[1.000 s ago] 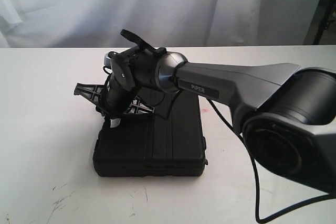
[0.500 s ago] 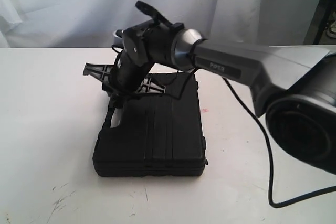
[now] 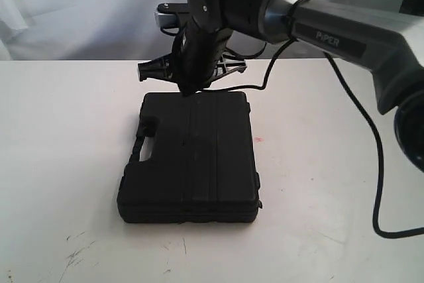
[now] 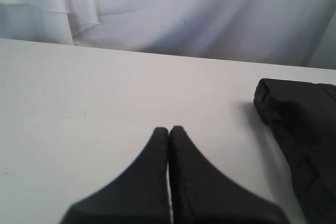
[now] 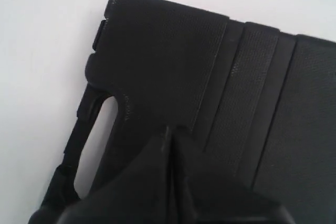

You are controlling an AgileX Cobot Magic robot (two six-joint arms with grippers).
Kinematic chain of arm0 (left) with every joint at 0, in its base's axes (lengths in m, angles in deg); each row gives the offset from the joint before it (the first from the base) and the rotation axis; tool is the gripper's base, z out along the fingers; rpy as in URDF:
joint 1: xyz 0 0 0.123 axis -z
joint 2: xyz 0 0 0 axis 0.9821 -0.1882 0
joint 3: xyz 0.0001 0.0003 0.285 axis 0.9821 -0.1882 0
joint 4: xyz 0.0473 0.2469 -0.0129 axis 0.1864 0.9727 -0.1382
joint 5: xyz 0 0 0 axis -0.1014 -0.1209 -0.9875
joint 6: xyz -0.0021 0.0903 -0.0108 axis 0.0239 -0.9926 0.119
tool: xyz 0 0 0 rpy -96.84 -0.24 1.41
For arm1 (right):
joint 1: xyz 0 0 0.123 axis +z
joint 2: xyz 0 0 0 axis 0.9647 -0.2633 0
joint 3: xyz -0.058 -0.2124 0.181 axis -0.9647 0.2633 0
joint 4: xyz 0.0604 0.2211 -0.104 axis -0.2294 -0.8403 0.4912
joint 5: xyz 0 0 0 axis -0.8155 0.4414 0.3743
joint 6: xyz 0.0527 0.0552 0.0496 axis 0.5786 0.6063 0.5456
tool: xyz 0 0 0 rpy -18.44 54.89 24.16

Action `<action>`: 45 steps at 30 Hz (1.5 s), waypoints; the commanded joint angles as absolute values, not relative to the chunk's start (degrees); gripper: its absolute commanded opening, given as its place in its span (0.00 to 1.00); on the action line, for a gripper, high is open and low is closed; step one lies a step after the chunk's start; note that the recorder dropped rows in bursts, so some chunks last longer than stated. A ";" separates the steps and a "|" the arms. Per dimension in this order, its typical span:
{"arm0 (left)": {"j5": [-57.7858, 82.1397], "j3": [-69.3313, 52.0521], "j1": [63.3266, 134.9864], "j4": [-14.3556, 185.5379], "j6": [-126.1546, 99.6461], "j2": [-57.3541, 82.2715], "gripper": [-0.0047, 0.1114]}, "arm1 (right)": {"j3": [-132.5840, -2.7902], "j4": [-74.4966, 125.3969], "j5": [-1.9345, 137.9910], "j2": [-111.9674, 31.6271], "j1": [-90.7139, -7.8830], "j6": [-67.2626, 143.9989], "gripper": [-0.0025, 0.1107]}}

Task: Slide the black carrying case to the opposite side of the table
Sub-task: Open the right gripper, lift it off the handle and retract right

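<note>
The black case lies flat on the white table, its cut-out handle facing the left side. My right gripper hangs just above the case's far edge, pointing down, its jaws shut with nothing between them. In the right wrist view its fingertips hover over the ribbed lid, beside the handle slot. My left gripper is shut and empty over bare table, with a corner of the case off to one side. The exterior view does not show the left arm.
A black cable droops from the right arm over the table's right side. A tiny red spot marks the table beside the case. Dark scratches sit near the front left. White curtain hangs behind the table.
The right arm has risen and swung toward the far edge of the case, off the handle area. The case has stayed in place.
</note>
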State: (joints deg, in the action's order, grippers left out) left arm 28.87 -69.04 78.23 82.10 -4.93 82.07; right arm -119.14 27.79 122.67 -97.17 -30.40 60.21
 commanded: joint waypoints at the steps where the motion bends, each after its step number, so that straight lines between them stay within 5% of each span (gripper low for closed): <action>1: 28.49 -69.33 78.13 82.12 -5.05 82.27 0.04 | -119.20 28.96 124.09 -93.35 -30.95 55.61 0.02; 28: 28.49 -69.33 78.13 82.12 -5.05 82.27 0.04 | -70.25 28.96 93.12 -49.09 -30.68 56.32 0.02; 45: 28.49 -69.33 78.13 82.12 -5.05 82.27 0.04 | -65.05 31.91 103.70 -36.73 -30.68 54.93 0.02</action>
